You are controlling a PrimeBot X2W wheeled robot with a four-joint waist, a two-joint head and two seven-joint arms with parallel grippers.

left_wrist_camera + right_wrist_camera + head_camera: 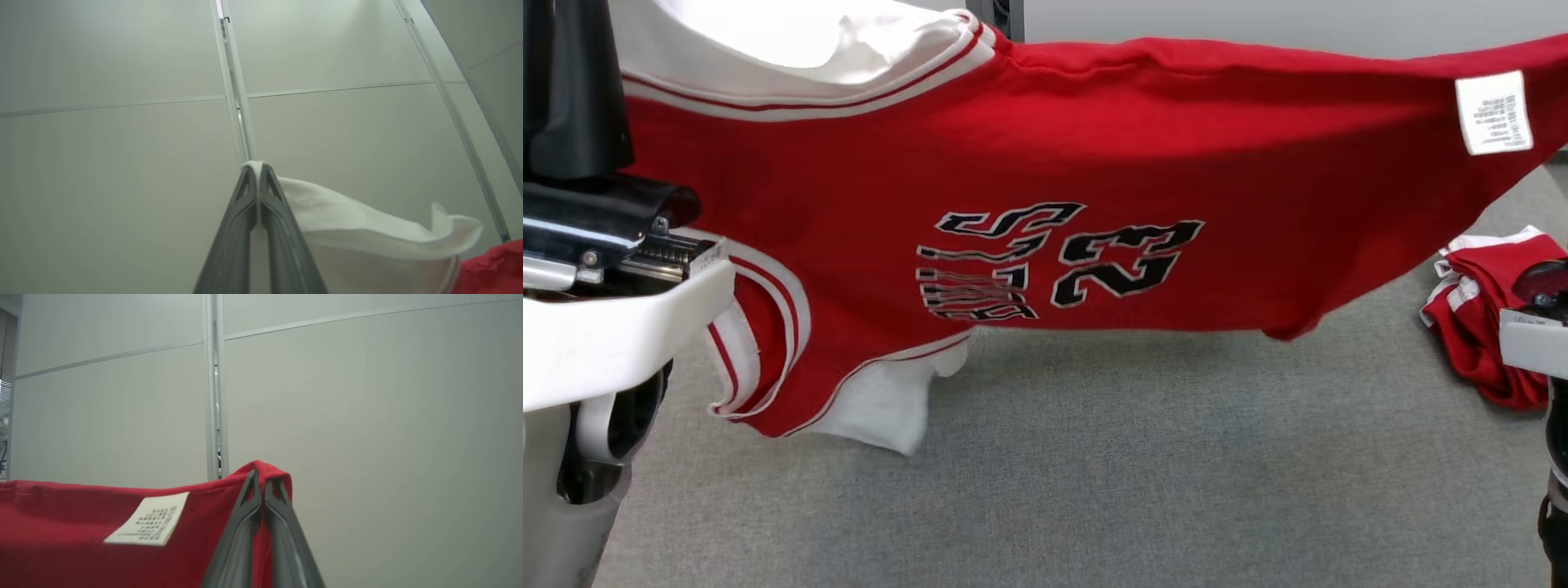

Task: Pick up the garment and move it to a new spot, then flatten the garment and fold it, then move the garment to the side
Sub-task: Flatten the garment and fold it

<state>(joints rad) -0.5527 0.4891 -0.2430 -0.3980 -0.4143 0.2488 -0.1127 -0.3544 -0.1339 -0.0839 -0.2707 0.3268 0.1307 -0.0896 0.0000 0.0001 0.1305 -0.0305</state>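
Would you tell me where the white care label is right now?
In the head view the care label sits at the upper right of the red jersey; the right wrist view shows it just left of the right gripper.

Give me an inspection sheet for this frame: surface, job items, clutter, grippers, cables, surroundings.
Surface: grey carpet below the shirt.
Job's things: red shirt with white trim and a white label, hanging stretched between both grippers, its number print facing the head camera.
Clutter: second red-and-white garment crumpled on the carpet at the right.
Grippers: left gripper shut on the shirt's white edge; right gripper shut on a red corner near the label.
Cables: nothing seen.
Surroundings: pale wall panels behind.
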